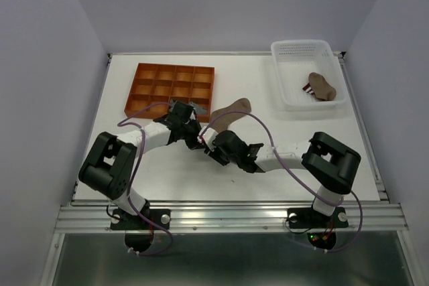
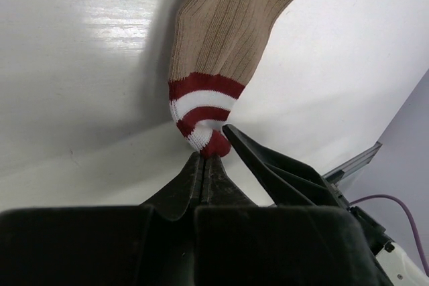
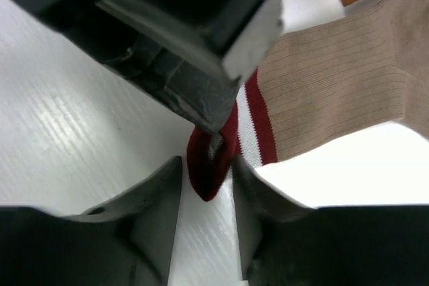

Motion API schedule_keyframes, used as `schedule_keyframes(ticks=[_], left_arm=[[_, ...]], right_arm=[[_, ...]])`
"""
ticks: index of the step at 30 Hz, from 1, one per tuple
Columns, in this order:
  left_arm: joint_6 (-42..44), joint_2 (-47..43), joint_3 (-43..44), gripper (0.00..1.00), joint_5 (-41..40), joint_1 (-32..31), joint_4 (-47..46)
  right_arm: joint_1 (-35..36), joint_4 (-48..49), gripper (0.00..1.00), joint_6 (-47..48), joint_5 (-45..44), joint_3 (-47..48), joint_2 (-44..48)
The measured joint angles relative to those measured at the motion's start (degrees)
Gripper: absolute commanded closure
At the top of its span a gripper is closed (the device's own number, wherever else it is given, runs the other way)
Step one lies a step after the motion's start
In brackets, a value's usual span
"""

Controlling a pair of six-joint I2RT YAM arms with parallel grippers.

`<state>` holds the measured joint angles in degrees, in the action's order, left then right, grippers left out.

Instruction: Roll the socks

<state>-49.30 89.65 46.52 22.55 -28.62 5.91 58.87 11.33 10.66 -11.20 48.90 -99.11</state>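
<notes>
- Left arm [image 1: 144, 137] folded at the elbow, forearm reaching forward-right; left gripper [image 2: 203, 162] clamped tight on sock [image 2: 228, 31] cuff.
- Right arm [image 1: 288, 154] stretched low leftward; right gripper [image 3: 206, 165] jaws half-spread, straddling the same cuff, tip to tip with the left.

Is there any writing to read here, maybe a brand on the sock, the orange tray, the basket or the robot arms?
No readable text in any view.
tan sock: only red and white stripes at the cuff, no label.
orange compartment tray, white basket, second sock in it: plain.
left arm, right arm: no legible marking; anything there is too small to tell.
</notes>
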Motion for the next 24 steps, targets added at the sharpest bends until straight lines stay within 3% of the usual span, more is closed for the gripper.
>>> schedule_keyframes(ticks=[3, 5, 9, 11, 14, 16, 24], left_arm=[[-0.42, -0.02, 0.0, 1.0, 0.0, 0.35, -0.02], [-0.63, -0.04, 0.0, 1.0, 0.0, 0.59, -0.02], [-0.79, -0.22, 0.0, 1.0, 0.0, 0.96, -0.02], [-0.76, -0.35, -0.07, 0.92, 0.0, 1.11, -0.07], [-0.87, -1.03, -0.92, 0.59, -0.02, 1.4, -0.26], [-0.74, -1.77, -1.55, 0.49, -0.02, 1.55, -0.22], [-0.37, -6.56, -4.02, 0.46, -0.76, 3.48, -0.96]], right_arm=[[0.09, 0.85, 0.93, -0.68, -1.55, 0.0, -0.92], [0.09, 1.62, 0.99, -1.49, -2.73, 0.0, -1.14], [0.09, 2.69, 0.99, -2.95, -3.87, 0.02, -1.22], [0.09, 2.34, 0.99, -3.78, -3.72, 0.35, -1.42], [0.09, -0.35, 0.99, -5.27, -2.19, 2.73, -2.43], [0.07, -2.47, 0.99, -6.29, 0.13, 4.7, -3.06], [-4.0, -14.91, 0.99, -11.61, 17.66, 11.93, -4.33]])
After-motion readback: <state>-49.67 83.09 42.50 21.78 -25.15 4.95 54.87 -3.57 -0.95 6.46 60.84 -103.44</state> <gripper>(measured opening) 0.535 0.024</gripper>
